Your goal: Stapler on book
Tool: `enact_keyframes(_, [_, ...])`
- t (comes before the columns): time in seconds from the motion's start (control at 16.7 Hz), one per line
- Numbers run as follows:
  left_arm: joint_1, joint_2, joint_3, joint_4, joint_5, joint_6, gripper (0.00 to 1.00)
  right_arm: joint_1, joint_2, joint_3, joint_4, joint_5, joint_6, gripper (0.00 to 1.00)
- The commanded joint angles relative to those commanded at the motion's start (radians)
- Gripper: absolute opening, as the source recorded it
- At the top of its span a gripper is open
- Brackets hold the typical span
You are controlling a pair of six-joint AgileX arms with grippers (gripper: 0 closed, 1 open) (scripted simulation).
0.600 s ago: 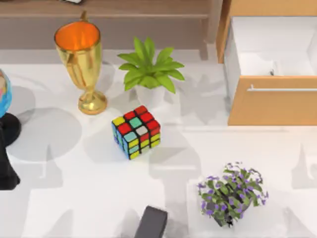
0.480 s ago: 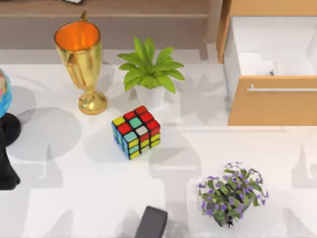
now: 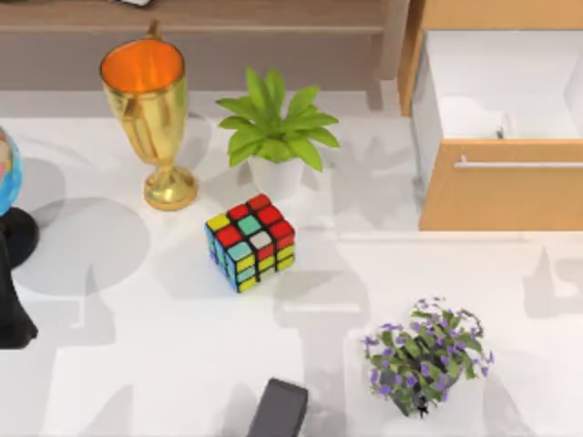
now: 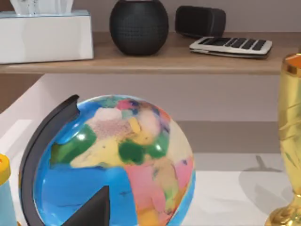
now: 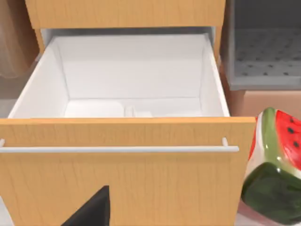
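A dark grey oblong stapler (image 3: 279, 410) lies at the table's front edge, cut off by the top view's bottom border. The book is out of view. A black part of my left arm (image 3: 11, 309) stands at the table's left edge, beside a globe (image 4: 113, 160) that its wrist camera faces closely. My left gripper (image 4: 91, 212) shows as a dark tip low in the left wrist view. My right gripper (image 5: 91, 211) shows the same way, facing the open wooden drawer (image 5: 117, 160) at the back right.
A gold trophy (image 3: 150, 109), a green potted plant (image 3: 273, 127) and a colourful cube (image 3: 250, 241) stand left of centre. A purple flowering plant (image 3: 424, 355) sits back right of the stapler. A watermelon-patterned object (image 5: 275, 169) is beside the drawer.
The arm shadow near the table's right edge has shifted toward the back. The left arm's black part has barely moved. The stapler lies where it was.
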Motion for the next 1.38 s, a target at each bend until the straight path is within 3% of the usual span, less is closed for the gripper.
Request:
enact_keyframes(0.9, [0.000,0.000,0.000,0.000,0.000,0.000,1.00,0.093,1.690,1.498,-0.803,0.009,0.089,1.00])
enact_keyframes(1.14, [0.000,0.000,0.000,0.000,0.000,0.000,1.00,0.107,1.955,1.752,-0.955,0.012,0.108,1.00])
enact_keyframes(1.38, [0.000,0.000,0.000,0.000,0.000,0.000,1.00,0.107,2.053,1.866,-1.019,0.013,0.120,1.00])
